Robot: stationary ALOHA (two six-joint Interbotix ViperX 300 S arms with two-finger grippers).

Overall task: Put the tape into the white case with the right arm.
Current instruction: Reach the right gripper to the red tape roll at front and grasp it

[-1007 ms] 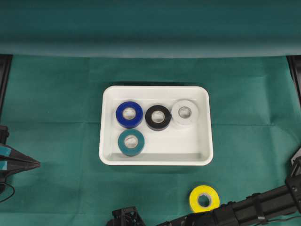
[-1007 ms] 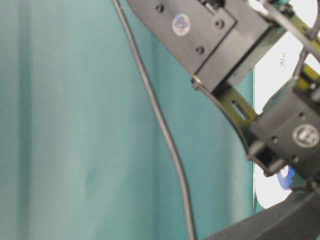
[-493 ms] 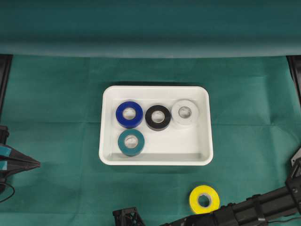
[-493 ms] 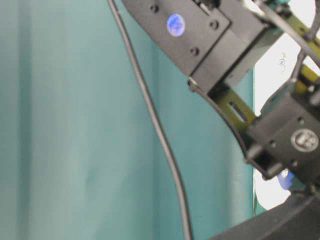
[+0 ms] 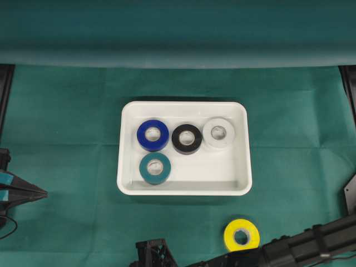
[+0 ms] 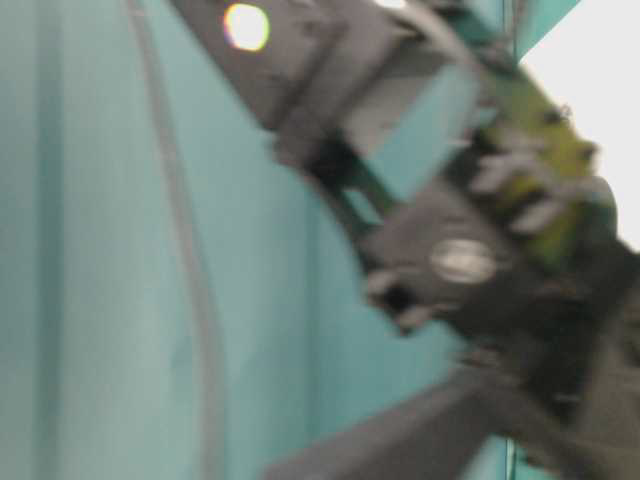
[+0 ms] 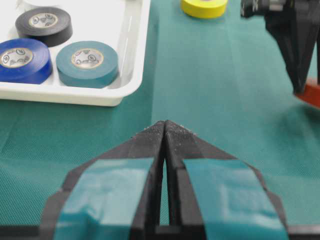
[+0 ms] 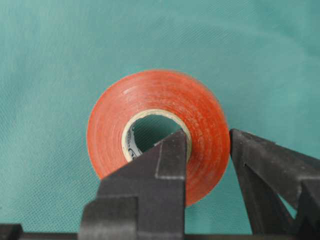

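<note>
In the right wrist view my right gripper (image 8: 207, 134) is shut on an orange-red tape roll (image 8: 150, 95). One black finger sits in the roll's hole and the other presses the outer wall. The left wrist view shows this roll (image 7: 312, 95) at the right edge, under the black fingers (image 7: 299, 60). The white case (image 5: 183, 108) lies mid-table and holds several tape rolls. A yellow tape roll (image 5: 241, 235) lies on the cloth below the case's right corner. My left gripper (image 5: 42, 193) rests shut at the left edge, its tips (image 7: 165, 126) empty.
Green cloth covers the table, with a raised fold along the back (image 5: 178, 58). The right arm's black links (image 5: 300, 249) run along the bottom edge, close to the yellow roll. The table-level view is filled by the blurred arm (image 6: 460, 260).
The right arm has risen a little at the bottom edge of the overhead view. The table-level view has blurred with the arm's motion. The rolls in the case and the yellow roll have stayed put.
</note>
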